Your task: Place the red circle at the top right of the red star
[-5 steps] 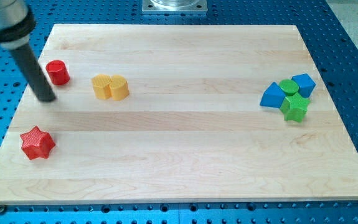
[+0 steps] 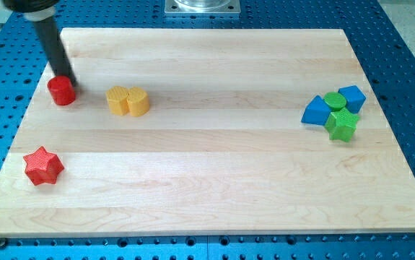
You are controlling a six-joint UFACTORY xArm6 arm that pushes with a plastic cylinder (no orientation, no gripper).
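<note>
The red circle [image 2: 61, 92] lies near the board's upper left. The red star [image 2: 43, 165] lies near the lower left, well below the circle. My rod comes down from the view's top left, and my tip [image 2: 66, 77] sits right at the top edge of the red circle, touching or nearly touching it.
Two yellow blocks [image 2: 128, 101] sit together just right of the red circle. At the right side a cluster holds a blue block [image 2: 315, 111], a second blue block [image 2: 351, 97], a green circle [image 2: 334, 100] and a green star [image 2: 341, 124]. The wooden board [image 2: 207, 188] lies on a blue perforated table.
My tip moved from the lower left of the red circle up and around to its top edge. The red circle shifted slightly left and down.
</note>
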